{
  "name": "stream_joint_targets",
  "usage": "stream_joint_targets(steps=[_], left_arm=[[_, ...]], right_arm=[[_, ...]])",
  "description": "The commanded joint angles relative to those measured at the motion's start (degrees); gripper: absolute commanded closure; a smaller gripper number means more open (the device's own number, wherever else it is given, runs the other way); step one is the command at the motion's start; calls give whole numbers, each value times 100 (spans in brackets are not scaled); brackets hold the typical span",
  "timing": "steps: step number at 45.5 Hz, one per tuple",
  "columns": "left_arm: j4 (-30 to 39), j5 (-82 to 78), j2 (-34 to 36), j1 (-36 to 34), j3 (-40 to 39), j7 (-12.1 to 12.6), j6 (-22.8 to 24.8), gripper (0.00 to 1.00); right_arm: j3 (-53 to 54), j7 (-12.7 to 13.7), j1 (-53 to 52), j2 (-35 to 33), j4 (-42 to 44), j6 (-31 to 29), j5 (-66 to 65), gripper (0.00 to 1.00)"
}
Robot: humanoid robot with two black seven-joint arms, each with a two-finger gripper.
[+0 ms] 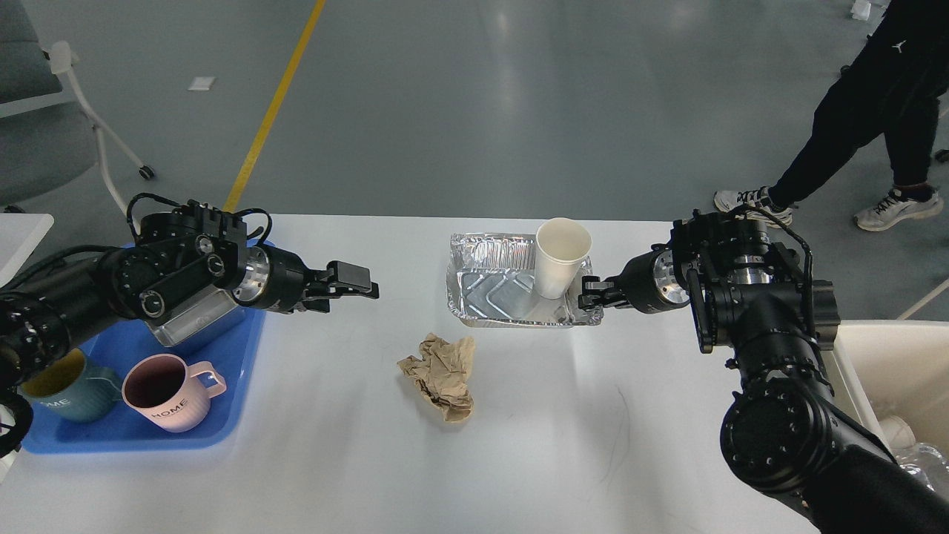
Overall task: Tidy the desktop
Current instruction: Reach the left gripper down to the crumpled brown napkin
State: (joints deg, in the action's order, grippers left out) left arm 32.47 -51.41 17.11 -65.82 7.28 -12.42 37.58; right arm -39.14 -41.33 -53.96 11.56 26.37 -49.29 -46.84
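White smooth desktop [534,415], faint dark scratches

Black jointed arms, silver wrist rings, looping black cables.

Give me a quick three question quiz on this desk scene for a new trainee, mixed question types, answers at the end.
1. True or false: the paper cup stands inside the foil tray.
2. Which claw is at the foil tray's rim: A) left claw B) right claw?
3. Fill in: the crumpled brown paper lies on the ____, outside the blue tray.

Key: 1 true; 2 B; 3 desktop.
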Motion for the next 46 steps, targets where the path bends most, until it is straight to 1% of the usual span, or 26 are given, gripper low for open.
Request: stream_joint_targets(steps=[1,4,9,12,22,31,38,46], left_arm=[[-188,8,-489,131,2,64,-14,2],[-329,0,-656,175,2,125,-14,2],[-689,26,-937,324,-7,433,-31,2],[-882,26,-1131,394,-7,512,-75,2],[-1067,26,-1500,570,2,512,-286,2],[-1437,35,-1913,764,-25,504,-365,2],[-1472,26,-2019,790,-7,451,-778,2],[-1472,35,-2080,790,-7,442,-1051,2]], right_arm=[[-6,2,26,-5,-1,16,0,100],[3,-7,34,-22,-1,34,0,100],[3,2,43,-40,-1,34,0,100],[3,2,43,-23,-1,34,0,100],[12,2,78,-58,-1,43,8,100],[12,-7,96,-40,8,43,17,100],[12,2,122,-40,26,51,79,100],[12,2,201,-5,149,78,79,100]])
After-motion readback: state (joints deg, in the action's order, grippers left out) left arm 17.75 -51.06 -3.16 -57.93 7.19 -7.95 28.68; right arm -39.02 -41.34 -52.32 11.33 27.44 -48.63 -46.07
